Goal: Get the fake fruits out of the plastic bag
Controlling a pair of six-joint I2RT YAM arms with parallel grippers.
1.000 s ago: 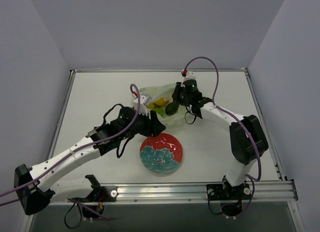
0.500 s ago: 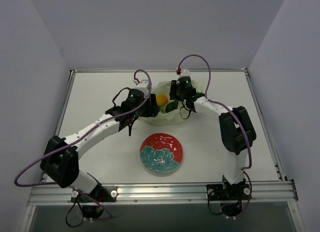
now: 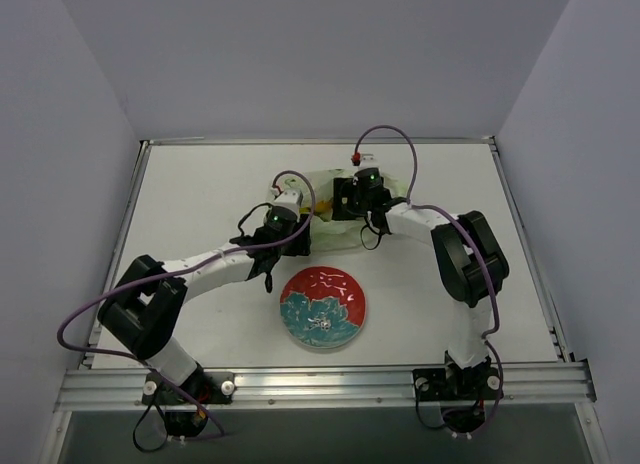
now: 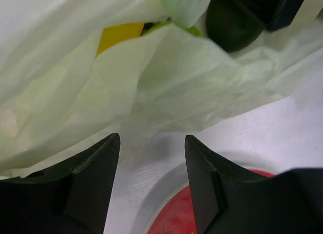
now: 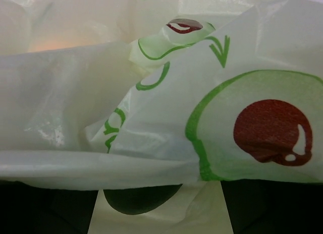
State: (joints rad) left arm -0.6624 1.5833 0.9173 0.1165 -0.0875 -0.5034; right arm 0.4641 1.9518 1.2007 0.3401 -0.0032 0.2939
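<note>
— Pale walls are enclosing a white bench (image 3: 200,204), and the plastic bag (image 4: 171,82) is lying crumpled at its far middle, beyond the floral plate (image 3: 322,306).

— Which step is being worked?

— The first removal, by the look of it. Every fruit in view is being kept inside the bag, so the task is being judged as barely begun. The dark green fruit (image 4: 227,30) is being seen near the bag's opening, partly under the film, and a yellow fruit (image 4: 118,35) is showing through the plastic. The others are being hidden.

— How are the tools being held?

— The left tool (image 4: 151,140) is being held about half open, with nothing between its fingers, facing the bag's near side, with the plate's rim just below it. The right tool (image 5: 159,193) is being held wide apart at the bag. Loose film is lying across the gap, with the dark green fruit just beyond, and nothing is being gripped.

— What is being called for next?

— Probably the right tool is being needed past the film, closing on the fruit alone, while the bag is being pinned by the left tool. Thin film being caught along with the fruit is the risk.
</note>
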